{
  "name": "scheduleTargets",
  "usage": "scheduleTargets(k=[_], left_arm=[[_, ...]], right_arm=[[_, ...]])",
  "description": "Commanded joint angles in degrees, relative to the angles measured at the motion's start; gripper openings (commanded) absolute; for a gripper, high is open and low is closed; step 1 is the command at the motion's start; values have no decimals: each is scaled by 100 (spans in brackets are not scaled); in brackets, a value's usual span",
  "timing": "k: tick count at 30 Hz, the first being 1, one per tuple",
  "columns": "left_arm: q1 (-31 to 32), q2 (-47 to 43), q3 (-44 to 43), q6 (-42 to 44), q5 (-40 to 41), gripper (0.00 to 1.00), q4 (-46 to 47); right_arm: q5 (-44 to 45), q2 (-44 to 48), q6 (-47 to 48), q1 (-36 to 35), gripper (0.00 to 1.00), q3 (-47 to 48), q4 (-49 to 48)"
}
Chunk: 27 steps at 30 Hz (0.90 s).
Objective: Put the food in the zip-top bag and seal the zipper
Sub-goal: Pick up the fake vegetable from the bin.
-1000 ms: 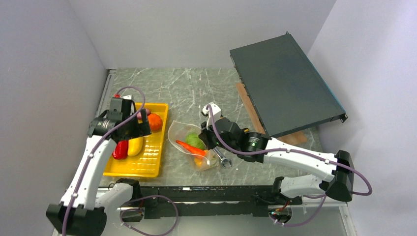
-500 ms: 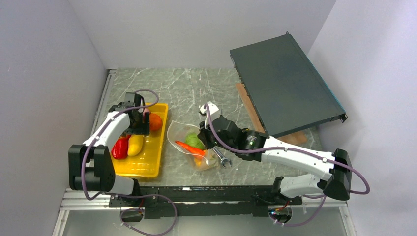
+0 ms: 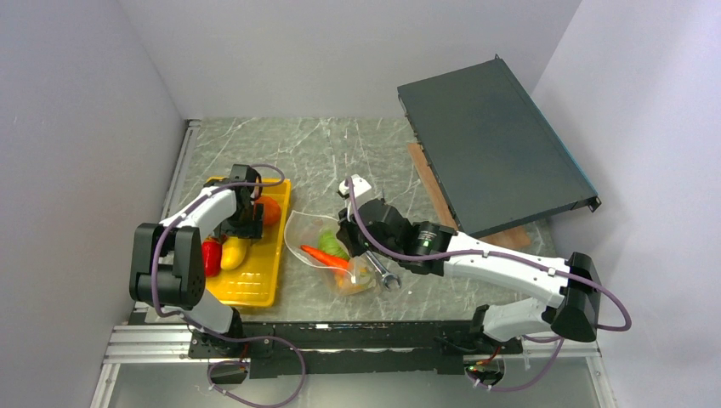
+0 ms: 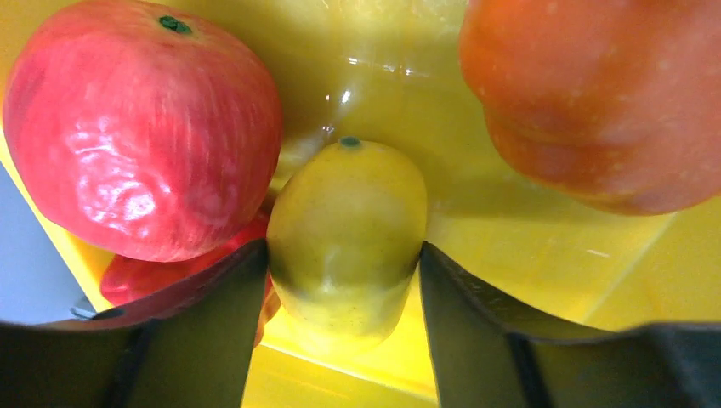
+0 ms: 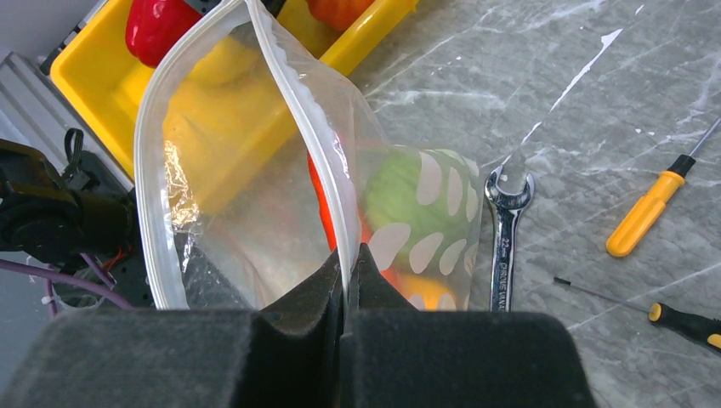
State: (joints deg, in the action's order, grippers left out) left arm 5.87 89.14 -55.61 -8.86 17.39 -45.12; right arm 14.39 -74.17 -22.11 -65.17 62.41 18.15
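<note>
— Bag contents, counted?
— Three pieces in the zip-top bag (image 5: 238, 212): one carrot (image 3: 321, 255), one cabbage (image 5: 400, 191), one orange piece (image 5: 425, 293). My right gripper (image 5: 349, 255) is clenched on its zipper (image 5: 293, 76), and the mouth gapes. One wrench (image 5: 506, 238) lies beside it, with two screwdrivers (image 5: 650, 208) beyond.
— Left?
— My left gripper (image 4: 344, 272) straddles one yellow piece (image 4: 349, 204) in the tray (image 3: 255, 289), fingers (image 4: 212, 323) against both sides. Whether it is gripped, I cannot tell. Two red pieces (image 4: 140, 127) lie to its left and one orange fruit (image 4: 595, 93) further back.

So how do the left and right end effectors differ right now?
The left end effector has its fingers spread either side of a yellow fruit in the yellow tray; the right end effector is shut. The left one may touch the fruit, but a grip is not certain; the right one clearly pinches the zip-top bag at its zipper. Only the left one is down among the task's things.
</note>
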Motion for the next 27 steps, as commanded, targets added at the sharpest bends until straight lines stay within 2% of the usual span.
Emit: scheduleTargets(k=[1,3,6,16,18,23,27], left_arm=[[11,110,-258,-33,-82,59,-47],[19,93,-248,-37,-133,46,-58],[11,-158,-155,-43,-228,35,22],[46,-2409,262,-295,-832,19,205],[45,-2990,274,-514,-1210,15,53],[46,-4533,221,-1353,-2528,14,-351],[46,-5674,296,-2379,-3995,11,296]], right_arm=[[6,200,-58,33,0,197,6],[-2,240,-102,30,0,169,21],[-12,295,-175,30,0,89,7],[-63,255,-207,31,0,118,27],[-26,295,-197,26,0,97,5],[-30,376,-246,28,0,17,-111],[-104,383,-300,31,0,-49,-277]])
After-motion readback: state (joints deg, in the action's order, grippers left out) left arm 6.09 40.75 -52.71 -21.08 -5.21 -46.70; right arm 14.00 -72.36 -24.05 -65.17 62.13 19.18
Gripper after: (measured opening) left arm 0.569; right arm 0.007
